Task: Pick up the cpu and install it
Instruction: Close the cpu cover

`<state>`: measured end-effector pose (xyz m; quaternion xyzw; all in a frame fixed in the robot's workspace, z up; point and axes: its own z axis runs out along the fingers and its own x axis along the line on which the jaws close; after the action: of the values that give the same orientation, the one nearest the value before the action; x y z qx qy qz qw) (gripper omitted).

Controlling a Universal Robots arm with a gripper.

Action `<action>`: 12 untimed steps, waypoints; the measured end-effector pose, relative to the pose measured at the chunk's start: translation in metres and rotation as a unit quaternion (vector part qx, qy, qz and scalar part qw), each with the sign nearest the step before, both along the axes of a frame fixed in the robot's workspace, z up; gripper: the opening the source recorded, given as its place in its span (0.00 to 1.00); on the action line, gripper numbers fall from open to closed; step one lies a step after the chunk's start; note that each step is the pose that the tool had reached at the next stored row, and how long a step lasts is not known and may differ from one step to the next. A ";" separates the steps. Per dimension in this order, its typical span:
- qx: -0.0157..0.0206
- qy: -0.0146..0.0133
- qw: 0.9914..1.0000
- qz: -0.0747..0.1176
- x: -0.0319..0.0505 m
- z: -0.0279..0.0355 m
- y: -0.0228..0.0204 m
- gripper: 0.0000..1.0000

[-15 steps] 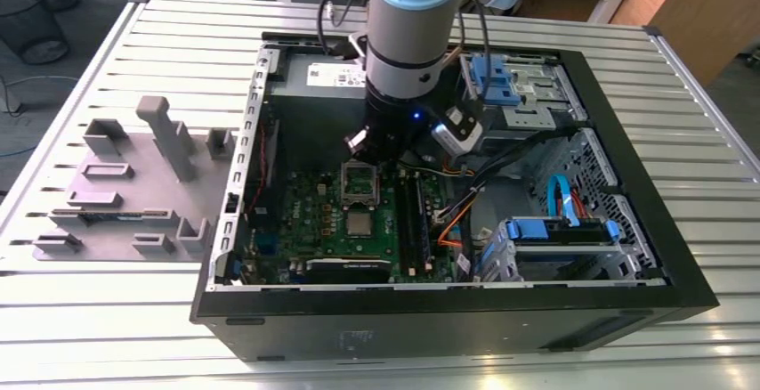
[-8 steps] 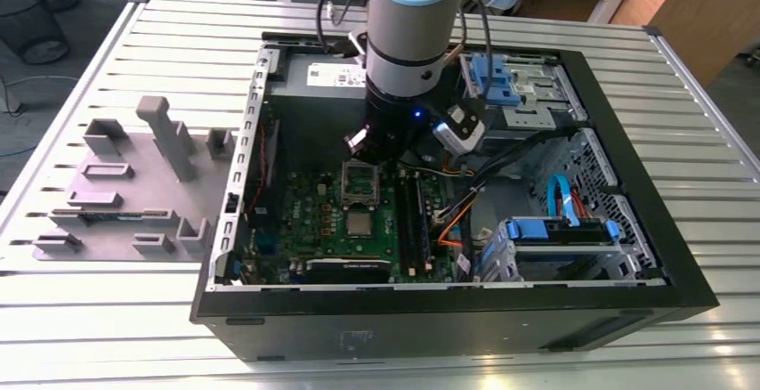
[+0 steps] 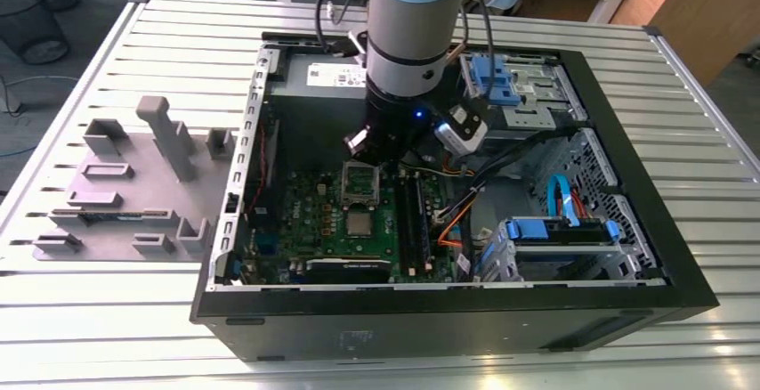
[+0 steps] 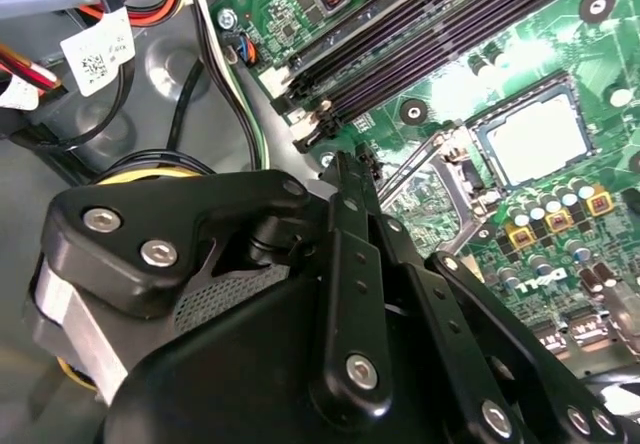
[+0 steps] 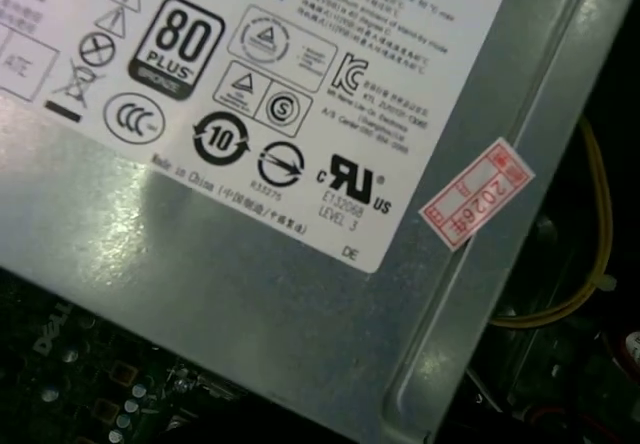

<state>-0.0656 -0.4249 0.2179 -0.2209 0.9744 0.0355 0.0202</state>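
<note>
The cpu (image 3: 359, 223) is a small pale silver square lying flat in its socket on the green motherboard (image 3: 320, 221) inside the open PC case (image 3: 451, 319). In the second wrist view the cpu (image 4: 535, 139) sits within the socket's black border. Just behind the socket in the exterior view, the silver metal frame (image 3: 359, 181) stands flipped open. My gripper (image 3: 377, 154) hangs low over that frame, a short way from the cpu and not touching it. The second wrist view shows the black gripper (image 4: 348, 176) linkage from behind, tip near the frame's hinge.
Grey stepped holder blocks (image 3: 131, 185) stand on the slatted table at the exterior view's left. Black memory slots (image 4: 440, 34) run beside the socket. Cables (image 3: 457, 203) and blue drive cages (image 3: 558, 230) crowd the case's right side. The grey power supply (image 5: 300, 294) lies close by.
</note>
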 end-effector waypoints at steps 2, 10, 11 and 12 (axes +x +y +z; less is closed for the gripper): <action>0.000 0.000 1.000 0.000 0.0000 0.0019 -0.0010 0.11; 0.000 0.000 1.000 0.001 0.0000 0.0022 -0.0016 0.11; 0.000 0.000 1.000 0.003 0.0000 0.0022 -0.0016 0.11; 0.000 0.000 1.000 0.006 0.0000 0.0022 -0.0016 0.11</action>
<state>-0.0656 -0.4265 0.2201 -0.2271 0.9730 0.0355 0.0200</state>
